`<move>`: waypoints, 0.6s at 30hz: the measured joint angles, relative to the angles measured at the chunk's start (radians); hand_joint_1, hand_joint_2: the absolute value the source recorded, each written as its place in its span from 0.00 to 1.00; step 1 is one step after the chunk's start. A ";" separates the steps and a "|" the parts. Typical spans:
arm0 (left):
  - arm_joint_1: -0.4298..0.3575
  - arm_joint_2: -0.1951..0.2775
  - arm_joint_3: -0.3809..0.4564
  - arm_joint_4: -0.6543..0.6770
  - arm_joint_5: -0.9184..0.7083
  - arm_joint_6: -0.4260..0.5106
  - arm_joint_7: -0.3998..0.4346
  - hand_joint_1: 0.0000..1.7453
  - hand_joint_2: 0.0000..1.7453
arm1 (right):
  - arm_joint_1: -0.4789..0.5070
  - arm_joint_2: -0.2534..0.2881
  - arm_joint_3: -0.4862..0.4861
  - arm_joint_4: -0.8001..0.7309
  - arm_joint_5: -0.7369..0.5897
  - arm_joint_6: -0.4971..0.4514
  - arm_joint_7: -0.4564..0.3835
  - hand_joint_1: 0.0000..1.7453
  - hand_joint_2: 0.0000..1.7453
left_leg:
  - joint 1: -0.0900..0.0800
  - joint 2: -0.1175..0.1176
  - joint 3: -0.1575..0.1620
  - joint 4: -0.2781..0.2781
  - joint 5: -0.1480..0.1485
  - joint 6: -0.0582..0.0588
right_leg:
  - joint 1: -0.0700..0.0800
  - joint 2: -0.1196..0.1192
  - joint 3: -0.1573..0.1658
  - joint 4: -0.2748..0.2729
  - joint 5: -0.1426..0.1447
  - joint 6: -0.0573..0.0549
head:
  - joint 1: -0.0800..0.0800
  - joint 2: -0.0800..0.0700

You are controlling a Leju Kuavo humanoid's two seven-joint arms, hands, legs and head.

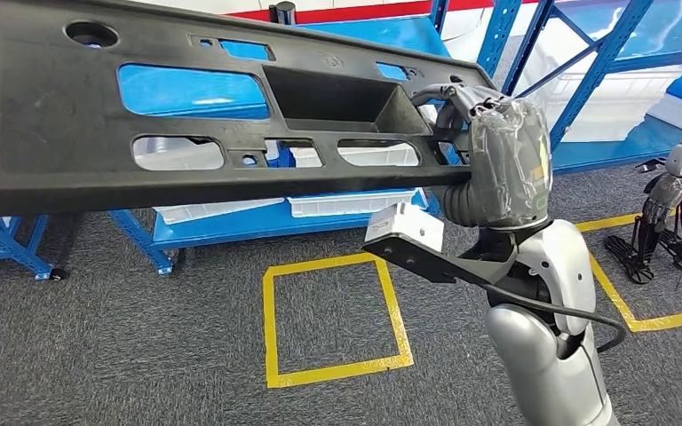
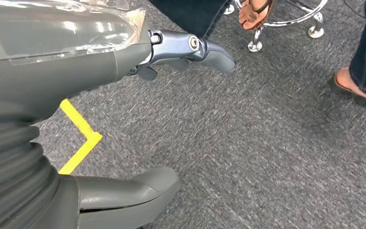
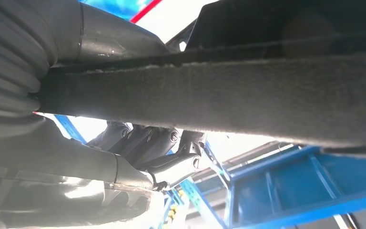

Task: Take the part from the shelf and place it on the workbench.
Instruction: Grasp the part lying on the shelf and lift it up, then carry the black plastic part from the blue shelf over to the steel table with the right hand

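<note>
Right hand (image 1: pixel 497 164) grips a long black plastic panel (image 1: pixel 186 115), fingers (image 3: pixel 147 140) wrapped around its edge; left hand (image 2: pixel 52 95) hangs open above grey carpet (image 2: pixel 267 143).

Yellow tape square (image 1: pixel 336 319) on grey carpet (image 1: pixel 124 346); white bins (image 1: pixel 351 204) on the blue rack's (image 1: pixel 231 232) low shelf

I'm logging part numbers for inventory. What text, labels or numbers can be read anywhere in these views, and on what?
None can be read.
The black part carries a small moulded mark near its central recess, too small to read.
The right hand and the blue shelf show no lettering.
</note>
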 joint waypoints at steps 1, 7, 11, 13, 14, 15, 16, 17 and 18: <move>-0.001 -0.001 0.001 -0.005 0.000 0.003 0.000 0.00 1.00 | -0.009 0.000 -0.001 0.001 -0.001 0.003 0.000 1.00 1.00 | -0.003 -0.001 0.023 -0.040 -0.003 0.004 | 0.002 -0.001 -0.005 0.003 0.004 0.007 | 0.000 0.000; 0.000 -0.012 0.018 -0.026 0.009 0.018 0.003 0.00 1.00 | -0.041 -0.010 -0.012 0.011 -0.005 0.015 0.000 1.00 1.00 | -0.004 0.007 -0.004 -0.071 0.035 0.051 | -0.001 0.002 -0.062 0.101 -0.057 0.024 | 0.003 0.000; 0.002 -0.020 0.028 -0.037 0.003 0.027 0.014 0.00 1.00 | -0.035 -0.030 -0.031 0.020 -0.015 0.012 -0.002 1.00 1.00 | -0.004 0.008 -0.057 -0.070 0.073 0.053 | -0.008 0.004 -0.111 0.299 -0.144 0.036 | 0.004 0.000; 0.003 -0.025 0.031 -0.038 -0.006 0.031 0.021 0.00 1.00 | -0.030 -0.039 -0.043 0.024 -0.024 0.007 -0.005 1.00 1.00 | -0.002 0.008 -0.079 -0.068 0.090 0.046 | -0.014 0.003 -0.040 0.212 -0.107 0.059 | 0.005 0.000; 0.003 -0.026 0.032 -0.038 -0.009 0.031 0.024 0.00 1.00 | -0.029 -0.043 -0.048 0.026 -0.026 0.005 -0.007 1.00 1.00 | -0.002 0.008 -0.088 -0.065 0.098 0.041 | -0.017 0.003 0.012 0.133 -0.091 0.067 | 0.005 0.000; 0.003 -0.028 0.033 -0.038 -0.011 0.032 0.025 0.00 1.00 | -0.028 -0.047 -0.054 0.028 -0.029 0.004 -0.009 1.00 1.00 | -0.003 0.007 -0.096 -0.063 0.106 0.034 | -0.016 0.005 0.057 0.063 -0.081 0.068 | 0.004 0.000; 0.003 -0.028 0.034 -0.038 -0.011 0.033 0.025 0.00 1.00 | -0.027 -0.049 -0.058 0.030 -0.030 0.003 -0.010 1.00 1.00 | -0.004 0.007 -0.101 -0.062 0.114 0.028 | -0.013 0.007 0.085 0.015 -0.078 0.064 | 0.004 0.000; 0.003 -0.028 0.034 -0.037 -0.011 0.035 0.025 0.00 1.00 | -0.027 -0.052 -0.062 0.031 -0.032 0.001 -0.011 1.00 1.00 | -0.005 0.007 -0.104 -0.062 0.123 0.023 | -0.009 0.009 0.095 -0.008 -0.079 0.058 | 0.003 0.000; 0.004 -0.028 0.036 -0.037 -0.011 0.038 0.025 0.00 1.00 | -0.025 -0.054 -0.065 0.033 -0.033 0.000 -0.011 1.00 1.00 | -0.006 0.006 -0.107 -0.064 0.133 0.018 | -0.005 0.010 0.091 -0.008 -0.075 0.050 | 0.003 0.000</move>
